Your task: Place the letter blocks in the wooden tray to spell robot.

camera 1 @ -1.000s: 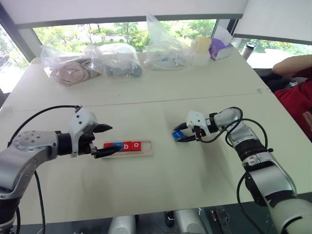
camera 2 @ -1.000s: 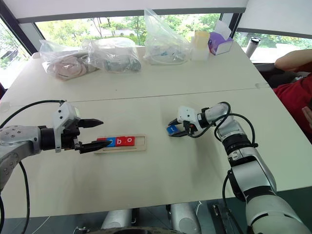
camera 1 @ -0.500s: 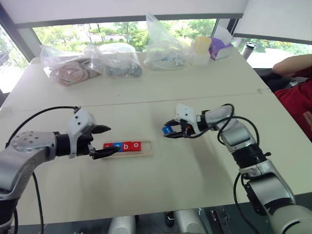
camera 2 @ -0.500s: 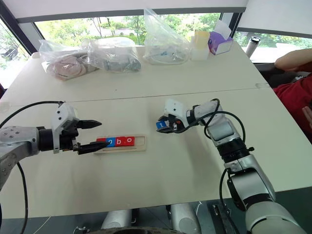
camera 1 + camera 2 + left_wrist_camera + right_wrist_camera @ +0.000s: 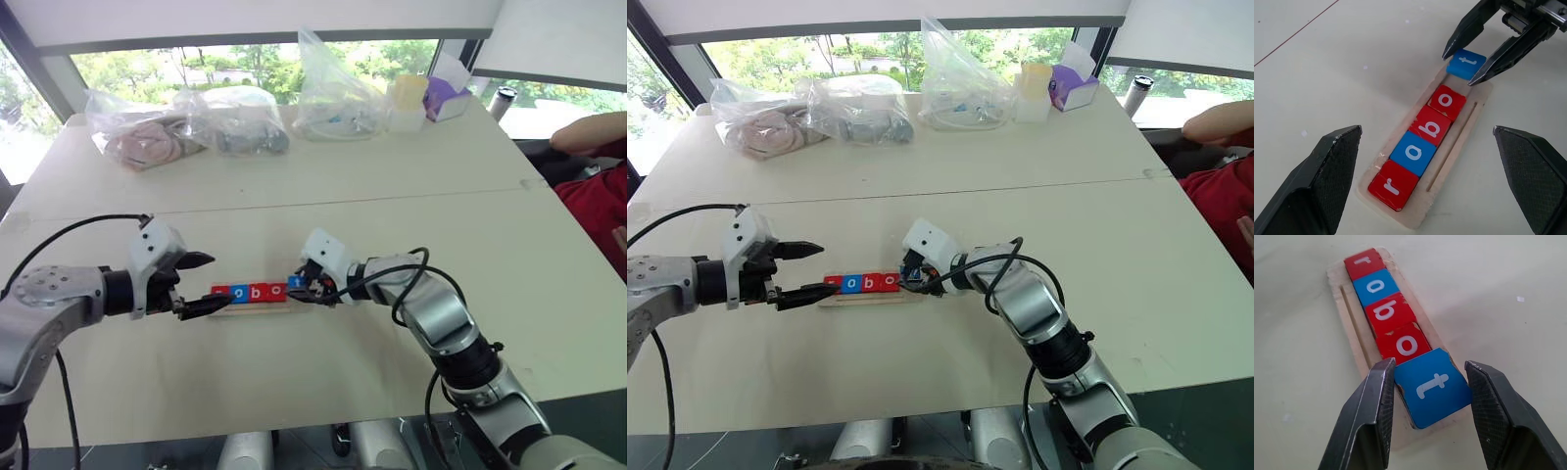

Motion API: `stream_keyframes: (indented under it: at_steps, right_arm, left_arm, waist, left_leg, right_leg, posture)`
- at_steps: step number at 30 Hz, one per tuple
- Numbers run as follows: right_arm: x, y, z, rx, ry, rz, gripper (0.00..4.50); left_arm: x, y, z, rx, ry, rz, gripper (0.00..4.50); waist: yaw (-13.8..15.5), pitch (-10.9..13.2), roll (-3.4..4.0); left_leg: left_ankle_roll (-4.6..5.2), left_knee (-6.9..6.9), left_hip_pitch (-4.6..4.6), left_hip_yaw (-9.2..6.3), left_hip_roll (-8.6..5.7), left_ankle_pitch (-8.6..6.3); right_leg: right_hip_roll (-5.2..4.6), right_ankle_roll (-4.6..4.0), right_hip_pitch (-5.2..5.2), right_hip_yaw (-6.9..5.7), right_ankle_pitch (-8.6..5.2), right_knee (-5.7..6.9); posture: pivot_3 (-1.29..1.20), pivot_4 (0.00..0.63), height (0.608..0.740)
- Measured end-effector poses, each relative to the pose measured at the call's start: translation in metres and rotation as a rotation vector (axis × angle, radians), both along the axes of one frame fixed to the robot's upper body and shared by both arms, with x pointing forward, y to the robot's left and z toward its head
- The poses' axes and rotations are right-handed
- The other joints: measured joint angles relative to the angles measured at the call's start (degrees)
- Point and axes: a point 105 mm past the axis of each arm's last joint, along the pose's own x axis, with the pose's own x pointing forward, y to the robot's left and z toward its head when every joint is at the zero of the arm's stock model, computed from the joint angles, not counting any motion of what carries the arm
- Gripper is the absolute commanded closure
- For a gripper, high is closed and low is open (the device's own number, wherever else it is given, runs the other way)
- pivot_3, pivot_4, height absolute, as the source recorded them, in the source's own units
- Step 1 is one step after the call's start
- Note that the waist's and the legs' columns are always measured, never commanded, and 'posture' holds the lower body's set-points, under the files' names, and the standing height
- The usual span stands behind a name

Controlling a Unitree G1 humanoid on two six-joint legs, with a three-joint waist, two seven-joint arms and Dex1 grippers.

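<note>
While the right gripper (image 5: pixel 1427 396) pinches the blue "t" block (image 5: pixel 1432 387) between its fingers at the open end of the wooden tray (image 5: pixel 1459 147), red "r" (image 5: pixel 1393 185), blue "o" (image 5: pixel 1413 152), red "b" (image 5: pixel 1430 126) and red "o" (image 5: pixel 1447 102) fill the other slots. Whether the "t" sits fully flat is hard to tell. The left gripper (image 5: pixel 201 284) hovers wide open at the tray's "r" end, holding nothing.

Between the black fingers (image 5: pixel 1376 406) of the right claw (image 5: pixel 1432 404) sat a blue t block (image 5: pixel 1432 387) with a white letter. Beyond it ran red o (image 5: pixel 1403 343), red b (image 5: pixel 1385 312), blue o (image 5: pixel 1373 285) and red r (image 5: pixel 1362 262), all white-lettered, in the light-wood tray (image 5: pixel 1352 328) on the cream counter (image 5: pixel 1498 293).
</note>
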Motion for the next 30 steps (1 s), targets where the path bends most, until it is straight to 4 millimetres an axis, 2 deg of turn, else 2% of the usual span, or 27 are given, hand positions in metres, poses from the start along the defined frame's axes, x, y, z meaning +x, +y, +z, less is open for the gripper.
stream_keyframes:
  at_steps: [7,16,21,22,30]
  right_arm:
    - [0.005,-0.003,-0.002,-0.005,-0.025,-0.027,2.86]
    - [-0.011,0.009,-0.013,0.039,0.094,-0.009,2.86]
    - [-0.010,0.009,-0.015,0.029,0.069,-0.022,0.30]
    - [-0.009,0.009,-0.014,0.029,0.057,-0.026,0.05]
    - [-0.002,0.012,0.002,0.082,-0.012,-0.021,0.05]
  left_arm:
    - [0.003,-0.001,0.002,-0.002,-0.007,-0.004,0.00]
    - [0.003,-0.001,0.000,-0.003,-0.006,-0.011,0.00]
    - [0.003,-0.002,-0.001,-0.002,-0.001,-0.016,0.00]
    - [0.002,-0.002,-0.001,-0.003,0.001,-0.018,0.00]
    - [0.004,-0.003,-0.001,-0.003,0.005,-0.023,0.00]
  waist:
    - [-0.2,0.0,0.00]
    - [-0.2,0.0,0.00]
    - [-0.2,0.0,0.00]
    - [-0.2,0.0,0.00]
    - [-0.2,0.0,0.00]
  left_leg:
    - [0.00,-0.02,0.00,0.00,0.01,0.00]
    - [0.00,-0.03,0.00,-0.01,0.02,0.00]
    - [0.00,-0.03,0.00,-0.01,0.01,0.00]
    - [0.00,-0.03,0.00,-0.01,0.01,0.00]
    - [0.00,-0.03,0.00,-0.01,0.02,0.00]
  right_leg:
    - [0.02,0.02,-0.01,0.00,0.01,0.00]
    - [0.02,0.01,-0.01,0.00,0.00,-0.01]
    - [0.02,0.02,-0.01,0.00,-0.01,-0.01]
    - [0.02,0.02,-0.01,0.00,-0.01,-0.01]
    - [0.03,0.04,-0.01,0.00,0.00,-0.01]
  posture:
    - [0.00,0.150,0.740]
    - [0.00,0.150,0.740]
    - [0.00,0.150,0.740]
    - [0.00,0.150,0.740]
    - [0.00,0.150,0.740]
